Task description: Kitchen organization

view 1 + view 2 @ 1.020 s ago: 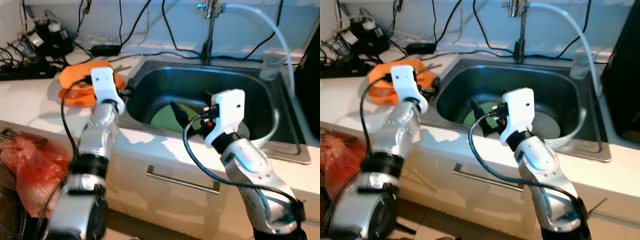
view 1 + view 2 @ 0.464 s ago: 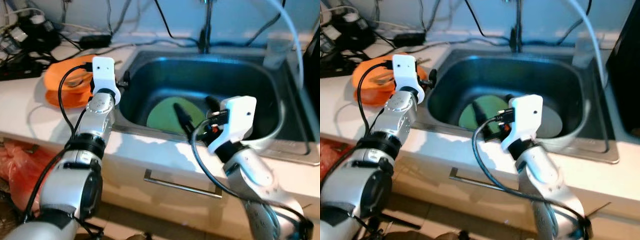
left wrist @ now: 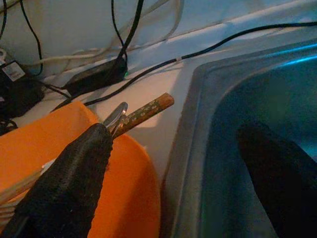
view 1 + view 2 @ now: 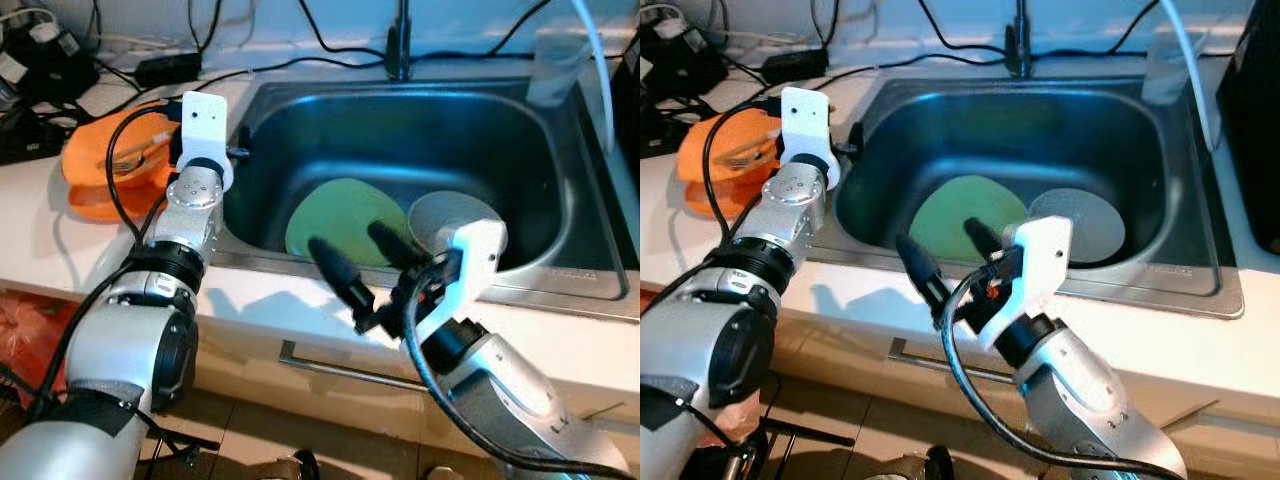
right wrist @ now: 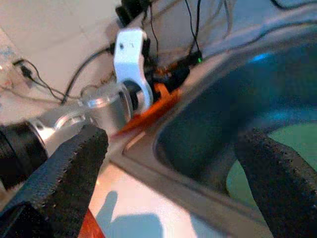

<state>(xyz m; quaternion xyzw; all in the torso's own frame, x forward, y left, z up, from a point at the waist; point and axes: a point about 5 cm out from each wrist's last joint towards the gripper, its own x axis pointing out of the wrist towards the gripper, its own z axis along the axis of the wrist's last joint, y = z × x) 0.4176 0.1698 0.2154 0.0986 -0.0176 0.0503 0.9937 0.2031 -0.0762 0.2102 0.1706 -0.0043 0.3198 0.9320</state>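
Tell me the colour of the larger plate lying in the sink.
Light green; the plate shows best in the left eye view, beside a smaller grey one.

No legible text, perhaps from blur

The right gripper [image 4: 362,268], fingers spread, has drawn back from over the sink [image 4: 560,225] to its front rim.

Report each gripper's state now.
Left gripper: open, holding nothing, at the sink edge.
Right gripper: open, holding nothing, over the sink's front rim.
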